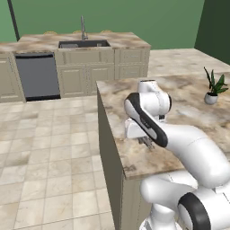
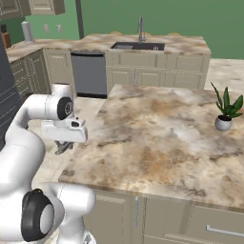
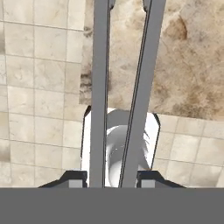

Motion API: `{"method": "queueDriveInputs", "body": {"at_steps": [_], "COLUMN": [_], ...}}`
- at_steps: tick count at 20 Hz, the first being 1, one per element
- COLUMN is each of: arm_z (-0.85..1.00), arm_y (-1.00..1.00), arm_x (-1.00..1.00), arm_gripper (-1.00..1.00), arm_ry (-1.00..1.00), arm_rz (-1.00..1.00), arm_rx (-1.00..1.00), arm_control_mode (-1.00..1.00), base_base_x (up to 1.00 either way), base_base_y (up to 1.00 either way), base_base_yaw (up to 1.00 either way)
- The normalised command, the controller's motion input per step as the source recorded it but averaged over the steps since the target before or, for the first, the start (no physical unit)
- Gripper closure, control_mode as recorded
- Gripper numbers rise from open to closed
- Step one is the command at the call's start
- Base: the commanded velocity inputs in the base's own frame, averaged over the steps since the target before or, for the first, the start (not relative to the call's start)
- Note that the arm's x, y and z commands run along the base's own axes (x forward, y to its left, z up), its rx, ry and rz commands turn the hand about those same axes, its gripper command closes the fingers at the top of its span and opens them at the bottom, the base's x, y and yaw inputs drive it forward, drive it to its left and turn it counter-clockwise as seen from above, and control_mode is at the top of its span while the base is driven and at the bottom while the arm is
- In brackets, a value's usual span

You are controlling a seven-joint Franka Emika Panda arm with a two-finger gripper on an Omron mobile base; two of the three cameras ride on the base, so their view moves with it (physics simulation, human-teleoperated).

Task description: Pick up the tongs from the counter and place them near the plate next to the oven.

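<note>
The tool [image 3: 111, 178] was seen closed on the tongs [image 3: 124, 87], whose two grey arms were gripped between the dark fingertips [image 3: 74, 178] and ran up the hand view, spreading slightly as they went. The tongs were thus held clear above the near corner of the marbled tabletop [image 2: 162, 138], over its edge and the tiled floor [image 1: 49, 148] beside it, with the tool [image 1: 147, 142] seen against the tabletop, inside that corner, in the left base view. Farther off, a small potted plant [image 2: 225, 112] was seen standing on the same tabletop, and a sink [image 1: 84, 43] and a dark dishwasher [image 1: 37, 76] were set in the far run of cabinets.
</note>
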Motion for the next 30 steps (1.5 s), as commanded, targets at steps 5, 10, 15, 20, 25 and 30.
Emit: {"method": "queueDriveInputs", "body": {"at_steps": [5,10,15,20,25,30], "arm_z": [1.0,0.83,0.79,0.33,0.0,-0.09], "arm_y": [0.0,0.0,-0.03,-0.48,-0.53,-0.31], "arm_x": [-0.44,-0.42,-0.27,-0.17,-0.83,-0.3], "arm_gripper": [1.0,1.0,1.0,1.0,1.0,1.0], "arm_ry": [0.14,-0.25,-0.19,-0.03,-0.24,-0.21], "arm_rz": [-0.06,-0.01,0.0,-0.02,-0.01,0.0], "arm_rx": [0.0,0.0,0.0,0.0,0.0,0.0], "arm_control_mode": [-1.0,-1.0,-1.0,-1.0,-1.0,-1.0], "base_base_x": [0.0,0.0,0.0,0.0,0.0,0.0], "base_base_y": [0.0,0.0,0.0,0.0,0.0,0.0], "base_base_yaw": [0.0,0.0,0.0,0.0,0.0,0.0]}}
